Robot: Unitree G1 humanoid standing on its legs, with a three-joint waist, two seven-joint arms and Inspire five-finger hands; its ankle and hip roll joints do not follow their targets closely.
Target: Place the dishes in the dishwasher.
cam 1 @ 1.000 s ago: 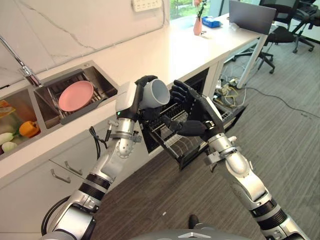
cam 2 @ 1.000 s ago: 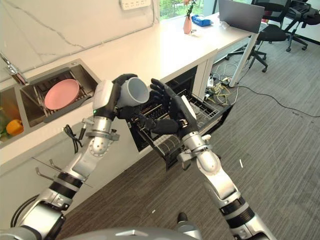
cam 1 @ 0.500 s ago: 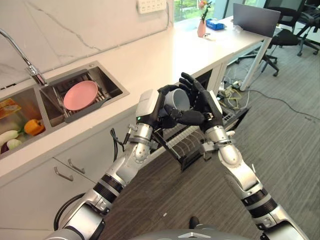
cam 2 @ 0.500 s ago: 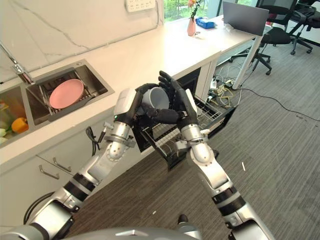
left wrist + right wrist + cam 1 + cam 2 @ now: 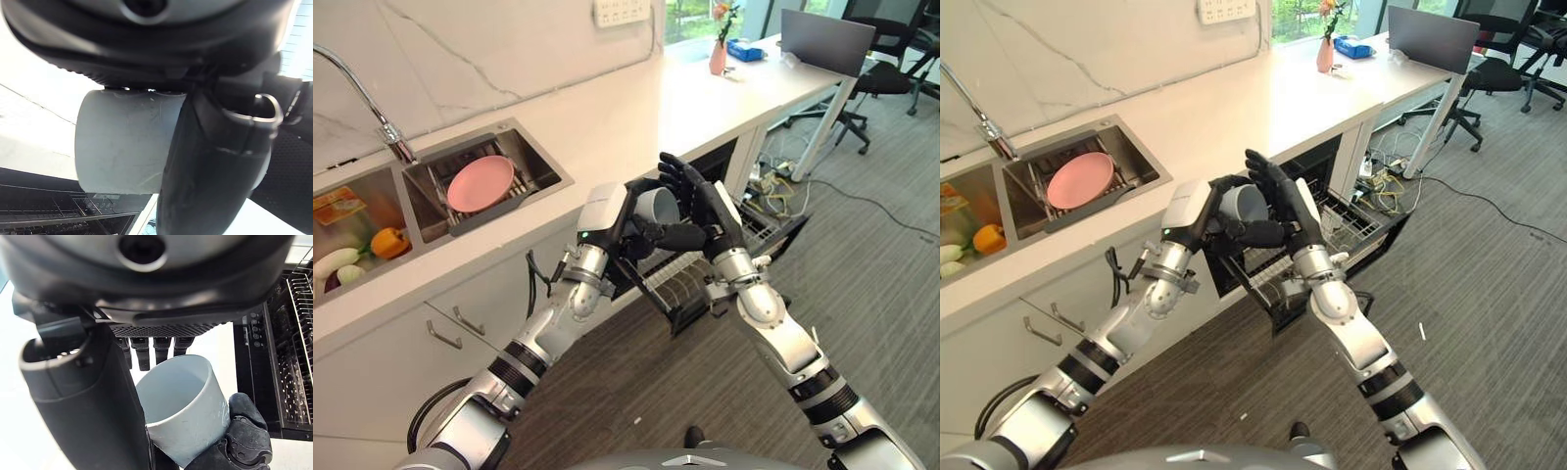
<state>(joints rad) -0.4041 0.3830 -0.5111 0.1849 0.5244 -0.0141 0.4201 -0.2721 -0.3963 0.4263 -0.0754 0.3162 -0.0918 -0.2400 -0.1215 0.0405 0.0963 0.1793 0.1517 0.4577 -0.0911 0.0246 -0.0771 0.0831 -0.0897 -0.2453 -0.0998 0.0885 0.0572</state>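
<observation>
A grey cup (image 5: 656, 204) is held on its side above the pulled-out dishwasher rack (image 5: 683, 286), its mouth facing my right hand. My left hand (image 5: 628, 196) is shut on the cup (image 5: 122, 142), with fingers curled round its wall. My right hand (image 5: 710, 208) is pressed against the cup's far side, with its fingers straight past the rim and its thumb below. In the right wrist view the cup (image 5: 183, 406) lies between thumb and fingers (image 5: 156, 350). A pink plate (image 5: 480, 183) lies in the sink's drain basket.
The open dishwasher (image 5: 1332, 220) sits under the white counter (image 5: 636, 108), its drawer pulled out and front panel upright. A faucet (image 5: 382, 122) and vegetables (image 5: 386, 242) are at the sink on the left. A vase (image 5: 718, 59), laptop (image 5: 822, 39) and office chairs stand far right.
My right hand, apart from the cup a second ago, has closed in against it. Both hands have dropped a little toward the rack. The camera view has shifted.
</observation>
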